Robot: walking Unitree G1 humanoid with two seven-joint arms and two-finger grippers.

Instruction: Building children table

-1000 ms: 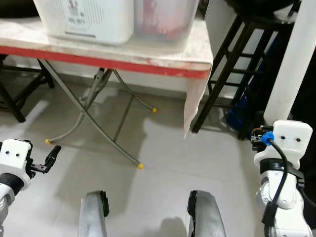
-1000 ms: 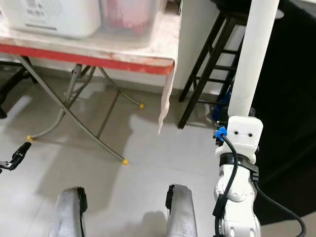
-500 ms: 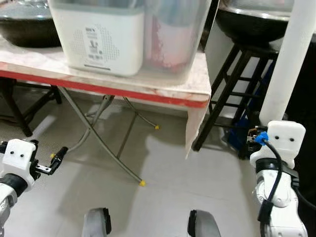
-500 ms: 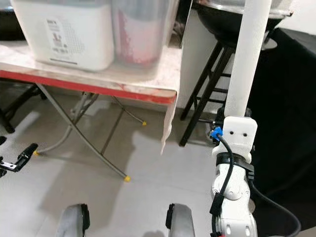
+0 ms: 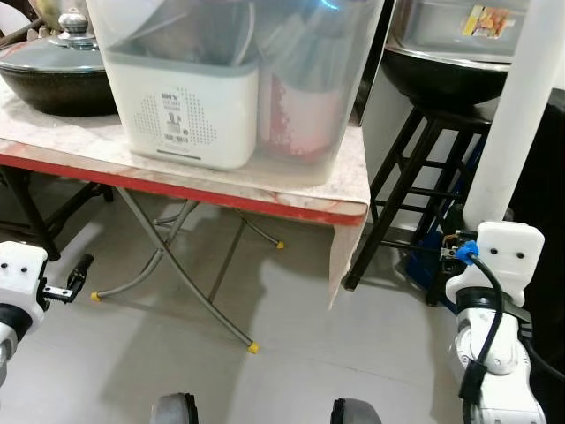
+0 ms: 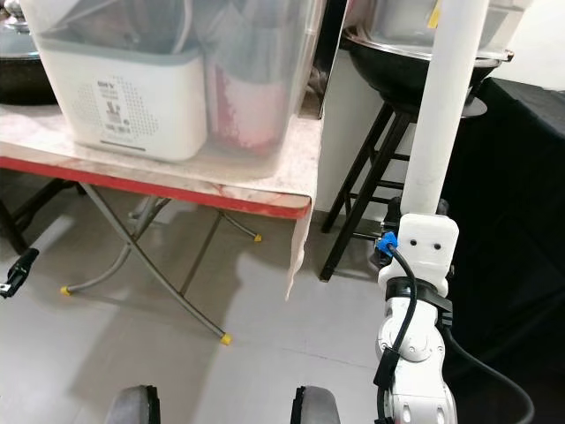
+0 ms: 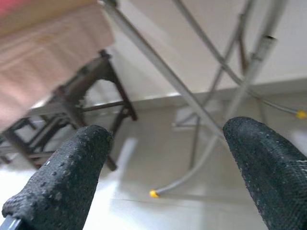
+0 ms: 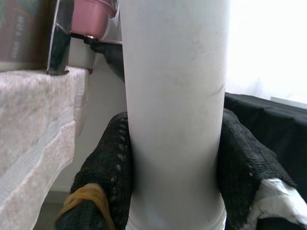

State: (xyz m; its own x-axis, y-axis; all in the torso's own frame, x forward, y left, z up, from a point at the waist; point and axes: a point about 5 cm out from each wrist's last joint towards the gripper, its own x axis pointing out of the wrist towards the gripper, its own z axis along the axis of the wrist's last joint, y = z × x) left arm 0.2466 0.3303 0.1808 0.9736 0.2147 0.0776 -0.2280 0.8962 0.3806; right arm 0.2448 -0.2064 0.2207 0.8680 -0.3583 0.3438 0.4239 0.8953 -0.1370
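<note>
The right hand (image 8: pixel 175 158) is clenched around a thick white tube (image 5: pixel 521 106); in the right wrist view its two black fingers (image 8: pixel 112 163) press against opposite sides of the tube. In the head views the tube stands nearly upright above the white right wrist (image 5: pixel 493 265) at the right of the scene and rises past the top edge of the picture. A black cable with a blue connector (image 5: pixel 477 249) runs down the wrist.

The left hand (image 7: pixel 163 158) is released: its two black fingers (image 7: pixel 62 182) stand well apart with nothing between them. It hangs low at the left of the scene, above the grey tiled floor (image 5: pixel 291 344), near the crossed metal legs (image 5: pixel 181 274) of the folding desk (image 5: pixel 203 181). The legs end in yellow caps (image 5: pixel 253 348).

The desk has a pale marbled top with a red edge. It carries a white ventilated box (image 5: pixel 181 115) inside a large clear plastic bin (image 5: pixel 309 79). A dark pan with a lid (image 5: pixel 57 75) sits at the left end of the desk.

To the right of the desk, a black stool (image 5: pixel 415 185) supports a large dark wok (image 5: pixel 441 75). A black cloth (image 6: pixel 521 203) covers the area at the far right.
</note>
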